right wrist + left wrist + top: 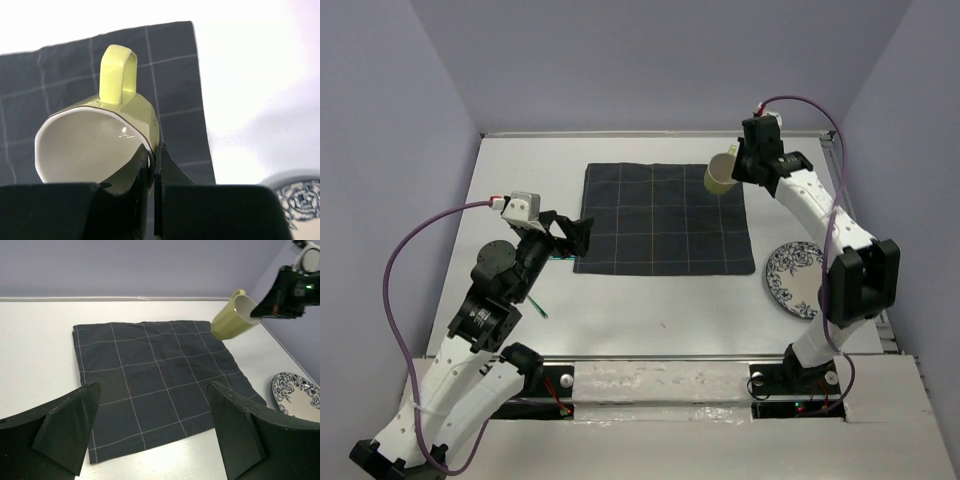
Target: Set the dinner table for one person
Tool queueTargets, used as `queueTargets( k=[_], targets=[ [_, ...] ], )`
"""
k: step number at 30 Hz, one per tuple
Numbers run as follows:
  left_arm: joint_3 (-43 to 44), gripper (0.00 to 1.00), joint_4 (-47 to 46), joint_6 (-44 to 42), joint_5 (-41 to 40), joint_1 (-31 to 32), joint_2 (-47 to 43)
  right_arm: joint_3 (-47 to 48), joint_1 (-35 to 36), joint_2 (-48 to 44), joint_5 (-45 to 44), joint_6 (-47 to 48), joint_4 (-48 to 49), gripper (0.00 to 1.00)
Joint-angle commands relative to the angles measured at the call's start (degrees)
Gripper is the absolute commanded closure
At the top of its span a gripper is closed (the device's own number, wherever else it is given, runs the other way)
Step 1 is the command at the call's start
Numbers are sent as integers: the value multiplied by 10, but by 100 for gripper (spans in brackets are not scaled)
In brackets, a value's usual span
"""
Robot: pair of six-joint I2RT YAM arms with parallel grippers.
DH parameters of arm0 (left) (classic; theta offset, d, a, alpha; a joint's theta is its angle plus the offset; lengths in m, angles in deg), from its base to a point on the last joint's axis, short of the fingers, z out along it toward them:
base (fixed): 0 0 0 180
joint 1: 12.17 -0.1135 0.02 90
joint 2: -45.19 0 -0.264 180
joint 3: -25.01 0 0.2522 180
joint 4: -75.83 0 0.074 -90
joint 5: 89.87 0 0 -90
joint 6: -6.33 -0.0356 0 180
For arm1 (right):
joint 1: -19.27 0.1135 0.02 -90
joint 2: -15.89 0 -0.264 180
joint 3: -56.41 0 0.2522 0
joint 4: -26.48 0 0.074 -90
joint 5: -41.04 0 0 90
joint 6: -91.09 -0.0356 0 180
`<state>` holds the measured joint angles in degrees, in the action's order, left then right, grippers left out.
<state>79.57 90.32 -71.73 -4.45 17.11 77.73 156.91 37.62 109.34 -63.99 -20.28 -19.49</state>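
A large white dinner table [650, 310] is seen from above, filling most of the view between pale lilac walls, with two robot arms bolted at its near edge. A dark navy checked mat [663, 218] is spread flat at the middle of the tabletop, towards the far side. A pale yellow-green mug [720, 174] is held by the right gripper [738, 165] over the far right corner of the mat. The wall of the mug is pinched at the rim, one finger inside the white interior and one outside. The mug is tilted, its mouth turned towards the gripper and its handle pointing away from it. It appears to be lifted clear of the cloth, though this cannot be told for certain. The left gripper [578, 236] is positioned high above the left edge of the mat, close to the near left corner, with its dark fingers spread wide apart and nothing between them. A blue-and-white patterned plate [790, 278] is set on the bare tabletop just beyond the near right corner of the mat, not touching the cloth, and is partly hidden by the right arm.
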Motion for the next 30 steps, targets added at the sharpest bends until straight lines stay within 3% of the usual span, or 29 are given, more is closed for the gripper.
queueTargets(
  k=[1,11,29,30],
  targets=[
    [2,1,-23,-3,-1,10,-12,107,-42,75,44,8,47,100],
    [2,1,-23,-8,1,35,-17,238,-80,215,44,-7,10,100],
    [2,1,-24,-9,4,46,-7,248,-90,274,15,-3,1,100],
    [2,1,-24,-9,4,46,-8,248,-90,273,13,-3,1,97]
  ],
)
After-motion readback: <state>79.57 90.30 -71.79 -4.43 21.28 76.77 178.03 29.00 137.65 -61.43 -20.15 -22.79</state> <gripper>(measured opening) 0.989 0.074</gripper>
